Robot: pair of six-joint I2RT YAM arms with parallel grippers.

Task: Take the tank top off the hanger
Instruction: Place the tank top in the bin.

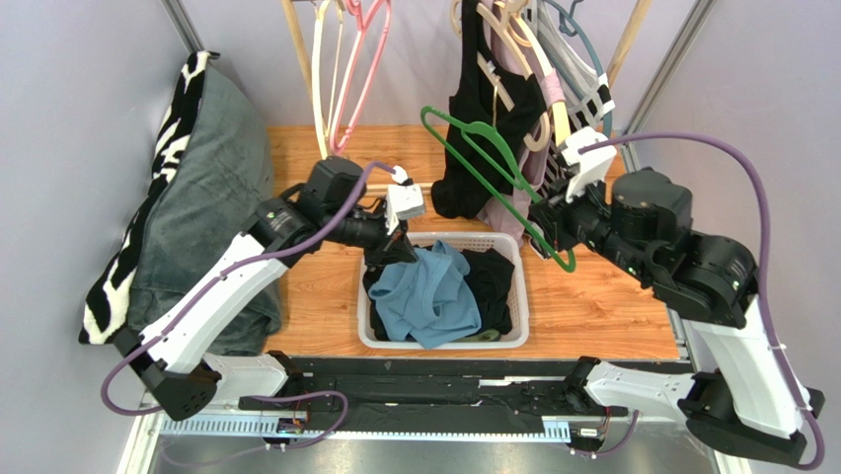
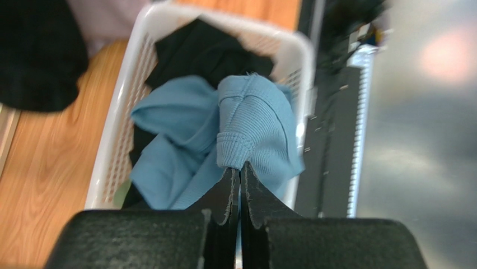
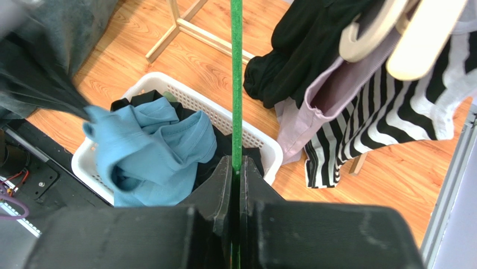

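Note:
The tank top [image 1: 426, 294] is light blue ribbed cloth, heaped in the white basket [image 1: 520, 308]. My left gripper [image 1: 393, 253] is shut on a folded edge of it just above the basket. The left wrist view shows that edge [image 2: 251, 120] pinched at my left gripper's [image 2: 240, 167] tips. The green hanger [image 1: 491, 163] hangs tilted in the air, with no cloth on it. My right gripper [image 1: 546, 221] is shut on its lower bar. Seen from the right wrist, the green hanger [image 3: 237, 84] runs straight up from my right gripper [image 3: 237, 162], and the tank top [image 3: 151, 147] lies below to the left.
Black clothes [image 1: 494, 286] also lie in the basket. A rack at the back holds a black garment [image 1: 482, 118], a striped one [image 3: 364, 129] and pink and cream hangers [image 1: 345, 69]. A grey pillow with a zebra-print edge [image 1: 197, 197] leans at the left.

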